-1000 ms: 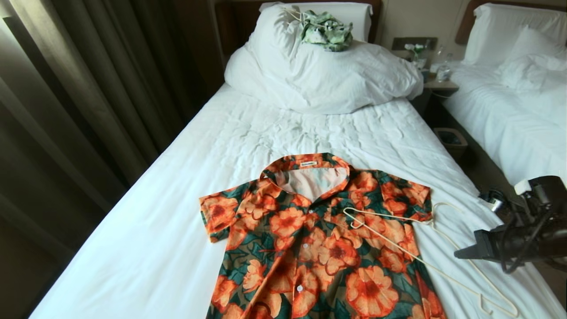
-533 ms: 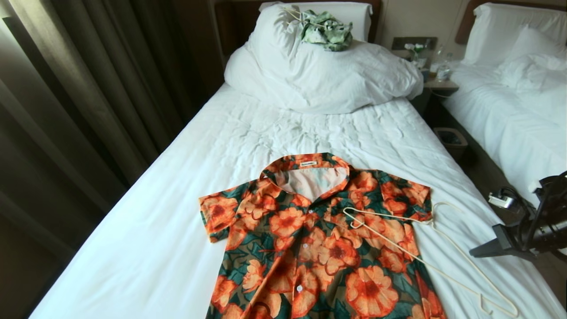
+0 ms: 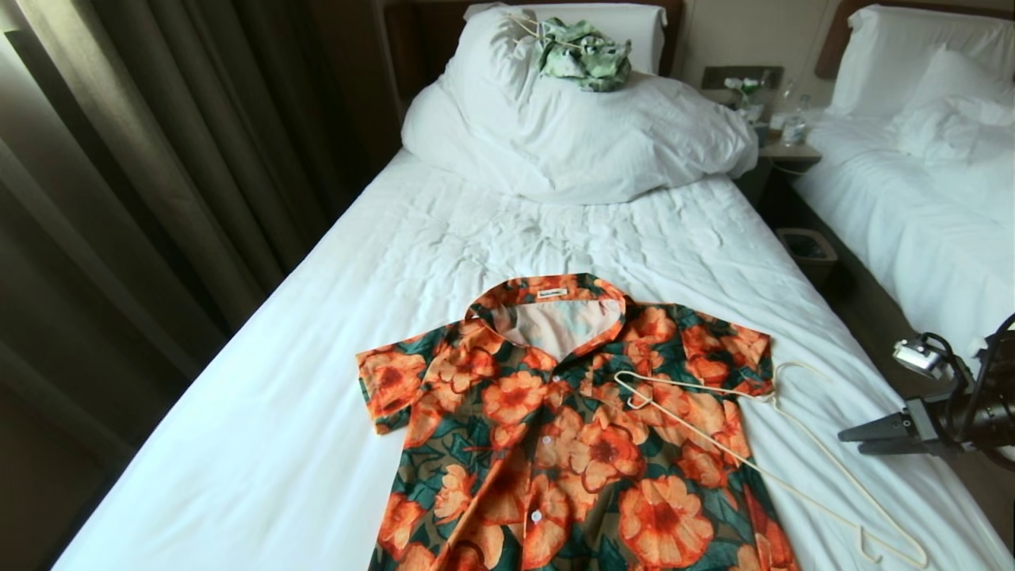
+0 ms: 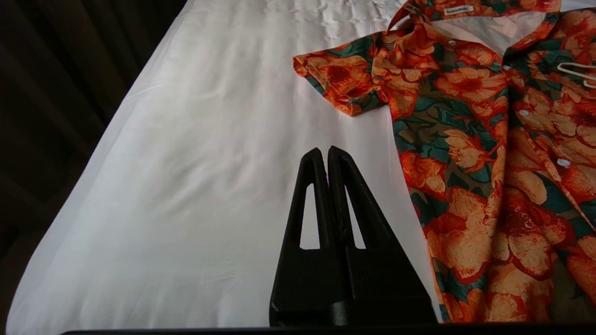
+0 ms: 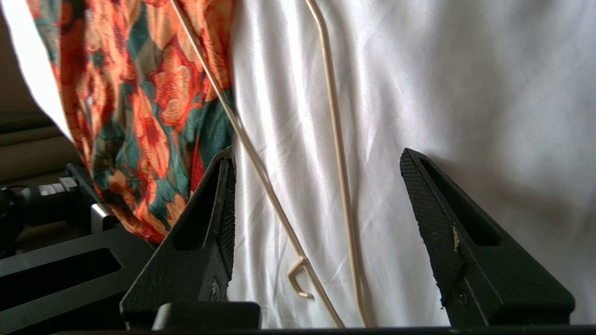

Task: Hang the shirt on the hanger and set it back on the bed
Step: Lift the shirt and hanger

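Orange flowers on dark green and brown cover the shirt point(image 3: 571, 428), which lies flat and face up on the near part of the bed point(image 3: 317, 381), collar pointing toward the headboard and pale lining showing at the open neck. Partly on the shirt's right shoulder and partly on the white sheet beside it rests the hanger point(image 3: 761, 452), a thin cream wire frame, its hook on the sheet and its long bar running toward the bed's near right corner. The right gripper point(image 5: 316, 186) hovers just above the hanger's near end with its jaws spread wide, both wires between its fingers, holding nothing. The left gripper point(image 4: 326, 156) hangs over bare sheet left of the shirt, jaws pressed together and empty. Farther up the bed sits a bunched white duvet point(image 3: 579, 135) with a small green-and-white garment point(image 3: 583, 55) on top. A second white bed point(image 3: 920, 182) stands to the right.
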Tool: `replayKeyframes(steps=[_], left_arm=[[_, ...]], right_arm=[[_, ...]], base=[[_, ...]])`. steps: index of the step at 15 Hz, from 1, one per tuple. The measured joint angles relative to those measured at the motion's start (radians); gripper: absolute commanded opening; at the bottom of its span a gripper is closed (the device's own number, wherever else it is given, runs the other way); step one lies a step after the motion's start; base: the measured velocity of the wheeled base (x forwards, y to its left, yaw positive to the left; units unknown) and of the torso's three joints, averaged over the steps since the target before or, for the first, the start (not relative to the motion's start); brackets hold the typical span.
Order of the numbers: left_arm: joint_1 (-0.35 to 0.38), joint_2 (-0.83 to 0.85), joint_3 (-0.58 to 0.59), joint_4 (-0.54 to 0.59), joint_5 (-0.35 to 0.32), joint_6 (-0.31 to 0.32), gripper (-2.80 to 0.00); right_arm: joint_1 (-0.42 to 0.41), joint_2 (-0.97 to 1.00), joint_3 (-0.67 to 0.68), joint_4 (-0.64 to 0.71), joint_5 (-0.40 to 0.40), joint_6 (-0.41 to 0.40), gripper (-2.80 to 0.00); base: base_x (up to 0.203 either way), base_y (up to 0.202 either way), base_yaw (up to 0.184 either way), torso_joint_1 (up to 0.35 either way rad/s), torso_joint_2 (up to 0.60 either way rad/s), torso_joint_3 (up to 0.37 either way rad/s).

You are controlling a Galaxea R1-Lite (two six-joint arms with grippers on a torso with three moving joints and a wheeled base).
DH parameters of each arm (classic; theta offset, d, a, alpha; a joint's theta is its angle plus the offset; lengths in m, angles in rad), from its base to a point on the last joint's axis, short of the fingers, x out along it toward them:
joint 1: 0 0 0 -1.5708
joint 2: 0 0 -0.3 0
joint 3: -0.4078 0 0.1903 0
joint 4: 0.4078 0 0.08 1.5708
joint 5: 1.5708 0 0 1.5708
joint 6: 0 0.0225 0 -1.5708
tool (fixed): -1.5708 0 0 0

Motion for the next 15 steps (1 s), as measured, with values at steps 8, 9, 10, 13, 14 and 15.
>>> replayKeyframes(steps=[8,9,10,13,14,15], left_arm=[[0.000,0.000,0.000,0.000,0.000,0.000,-2.80],[0.000,0.000,0.000,0.000,0.000,0.000,-2.80],[0.000,0.000,0.000,0.000,0.000,0.000,-2.80],[0.000,0.000,0.000,0.000,0.000,0.000,-2.80],[0.000,0.000,0.000,0.000,0.000,0.000,-2.80],[0.000,0.000,0.000,0.000,0.000,0.000,-2.80]], right_arm=[[0.057,0.075,0.021,-0.001,0.220,-0.060,0.00],[0.062,0.075,0.026,-0.002,0.216,-0.060,0.00],[0.064,0.076,0.030,-0.002,0.210,-0.060,0.00],[0.063,0.074,0.032,-0.006,0.184,-0.067,0.00],[0.069,0.076,0.033,-0.007,0.184,-0.067,0.00],[0.082,0.080,0.035,-0.007,0.185,-0.070,0.00]], base=[[0.000,0.000,0.000,0.000,0.00,0.000],[0.000,0.000,0.000,0.000,0.00,0.000],[0.000,0.000,0.000,0.000,0.00,0.000],[0.000,0.000,0.000,0.000,0.00,0.000],[0.000,0.000,0.000,0.000,0.00,0.000],[0.000,0.000,0.000,0.000,0.00,0.000]])
